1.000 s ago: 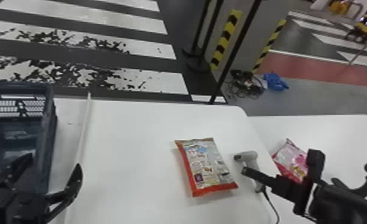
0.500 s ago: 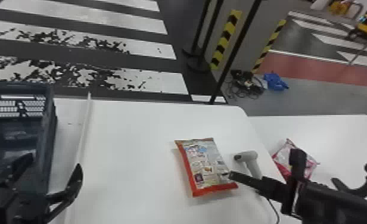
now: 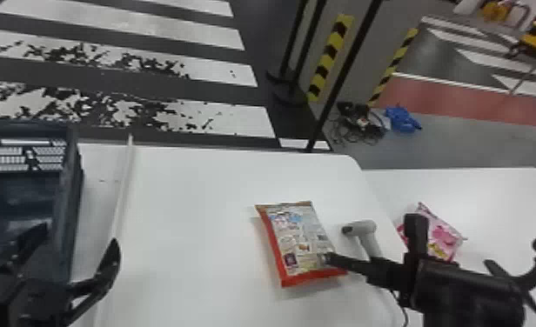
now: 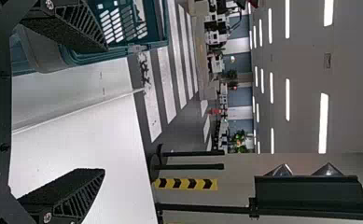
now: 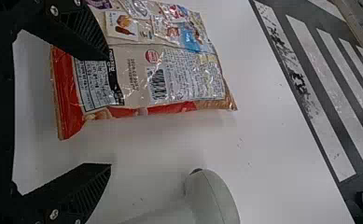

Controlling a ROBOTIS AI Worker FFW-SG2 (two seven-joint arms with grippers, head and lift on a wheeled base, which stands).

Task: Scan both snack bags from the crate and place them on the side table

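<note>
Crate (image 3: 70,187) at far left, beside left gripper (image 4: 105,110); that one's parked, fingers wide apart, nothing between them. Next, red-edged snack bag (image 3: 299,243), flat on the main table (image 3: 193,208), well to the right of the left hand, partly under one finger of right gripper (image 5: 109,112). Barcode (image 5: 157,85) faces up; can't tell if it's scanned. Right hand: fingers wide apart, no grip yet, one over the bag, the other over bare tabletop on the scanner side. Scanner (image 3: 363,227) lies just beyond the right hand, cable (image 3: 404,309) running close by it. Pink snack bag (image 3: 445,237) already on side table (image 3: 506,195), farther out past the right hand, partly blocked by it.

Step looks like picking up bag two. To do it well: shift toward the bag so the fingers straddle it, go low, close softly on the filled part, don't crush. Watch the scanner and cable, easy to snag. If unscanned, barcode to scanner first; then lift clear and set down beside the pink one, not on it.
</note>
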